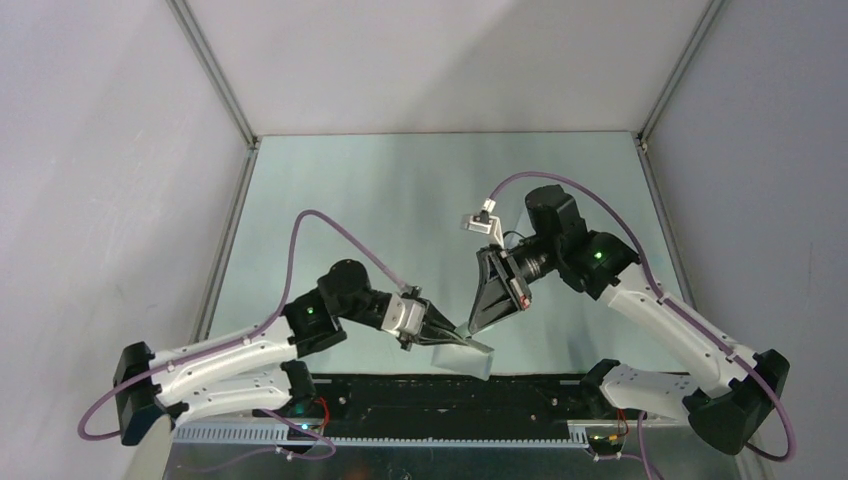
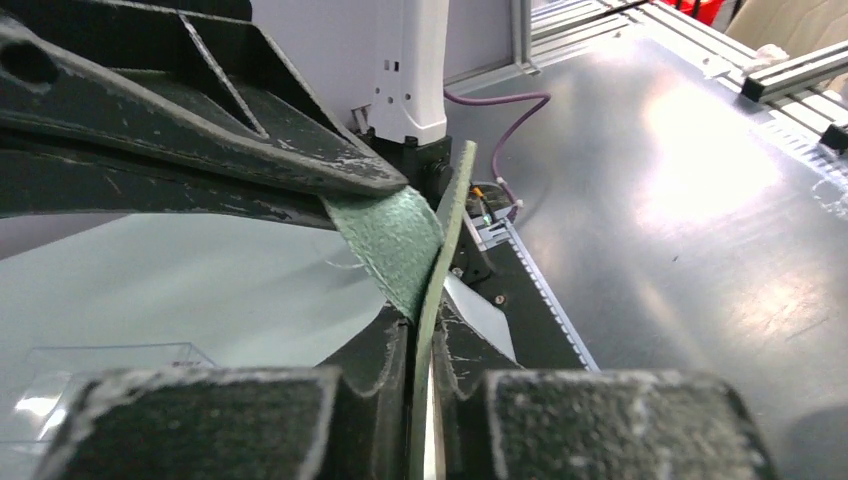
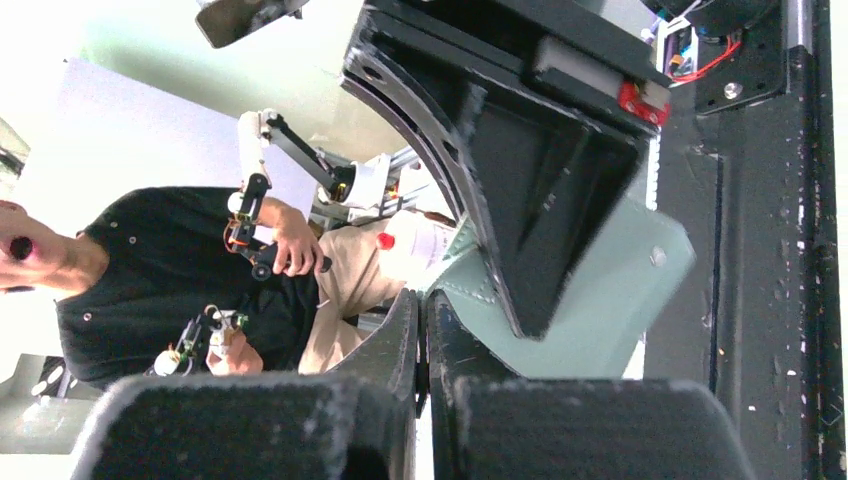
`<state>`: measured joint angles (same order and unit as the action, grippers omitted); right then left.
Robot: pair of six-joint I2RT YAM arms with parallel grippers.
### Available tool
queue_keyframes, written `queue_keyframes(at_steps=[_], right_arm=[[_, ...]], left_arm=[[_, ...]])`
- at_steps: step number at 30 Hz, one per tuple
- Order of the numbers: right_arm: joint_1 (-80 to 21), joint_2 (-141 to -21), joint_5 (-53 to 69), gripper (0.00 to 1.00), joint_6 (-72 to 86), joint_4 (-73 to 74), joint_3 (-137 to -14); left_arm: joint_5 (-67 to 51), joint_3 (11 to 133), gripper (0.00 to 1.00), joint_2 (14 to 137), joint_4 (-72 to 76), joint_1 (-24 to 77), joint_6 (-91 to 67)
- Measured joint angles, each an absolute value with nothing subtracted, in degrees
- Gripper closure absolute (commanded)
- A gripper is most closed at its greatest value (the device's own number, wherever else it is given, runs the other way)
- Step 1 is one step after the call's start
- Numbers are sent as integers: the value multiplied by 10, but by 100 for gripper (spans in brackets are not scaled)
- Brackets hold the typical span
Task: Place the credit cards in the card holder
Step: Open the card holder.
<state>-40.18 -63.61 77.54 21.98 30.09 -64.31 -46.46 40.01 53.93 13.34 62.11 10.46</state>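
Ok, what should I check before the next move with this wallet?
1. Grip of left gripper on card holder: ok, jaws closed on one thin flap.
2. Grip of right gripper on it: ok, jaws closed on the other flap.
3. Flaps parted for loading: ok, they spread in the left wrist view.
4. Position of the credit cards: cannot tell, none visible in any view.
5. A free gripper to fetch a card: not ok, both are occupied.
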Motion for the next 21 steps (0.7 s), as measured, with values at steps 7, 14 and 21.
queue_keyframes(at_steps=[7,14,21], right_arm=[[-364,-639,708,13,213,323,-646],[-314,-581,547,1,225,343,-646],[-306,-547,534,1,225,352,-654]], left_arm=[[-394,361,100,458,130,621,76],[-263,360,100,399,118,621,-21],[-180,382,100,419,81,621,-154]])
